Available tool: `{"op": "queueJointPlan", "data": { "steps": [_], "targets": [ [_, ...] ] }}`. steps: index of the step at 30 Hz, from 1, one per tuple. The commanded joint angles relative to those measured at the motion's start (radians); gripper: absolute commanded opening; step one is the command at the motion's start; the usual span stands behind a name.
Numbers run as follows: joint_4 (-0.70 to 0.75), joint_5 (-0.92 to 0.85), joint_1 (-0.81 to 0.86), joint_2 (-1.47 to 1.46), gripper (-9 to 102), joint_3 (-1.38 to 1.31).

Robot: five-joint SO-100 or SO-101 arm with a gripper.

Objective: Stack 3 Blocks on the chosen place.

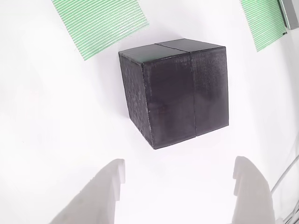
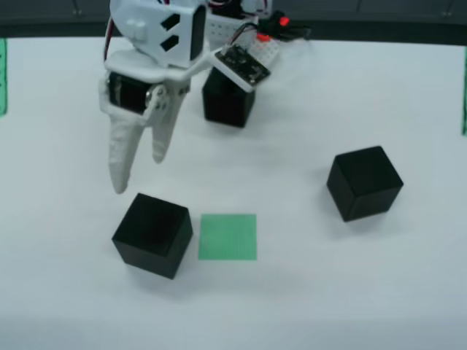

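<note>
Now the white gripper (image 2: 139, 175) hangs just above the near-left block (image 2: 152, 234) in the overhead view, fingers spread and holding nothing. That cube sits right beside the green striped square (image 2: 228, 237), on its left, flat on the white table (image 2: 306, 292). From the wrist view the same block (image 1: 175, 93) fills the middle, both fingertips (image 1: 117, 175) short of it. Another block (image 2: 364, 182) sits well off to the right, a third block (image 2: 228, 102) behind the arm.
</note>
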Motion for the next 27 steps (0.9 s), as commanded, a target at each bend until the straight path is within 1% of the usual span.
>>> {"op": "queueJointPlan", "data": {
  "steps": [1,6,14,21,27],
  "targets": [
    [0.066,-0.011,0.005,-0.084,29,-0.149],
    [0.149,-0.021,0.012,-0.21,34,-0.305],
    [0.241,-0.049,0.002,-0.364,35,-0.445],
    [0.279,-0.081,-0.003,-0.488,38,-0.572],
    [0.279,-0.107,-0.034,-0.549,38,-0.601]
  ]
}}
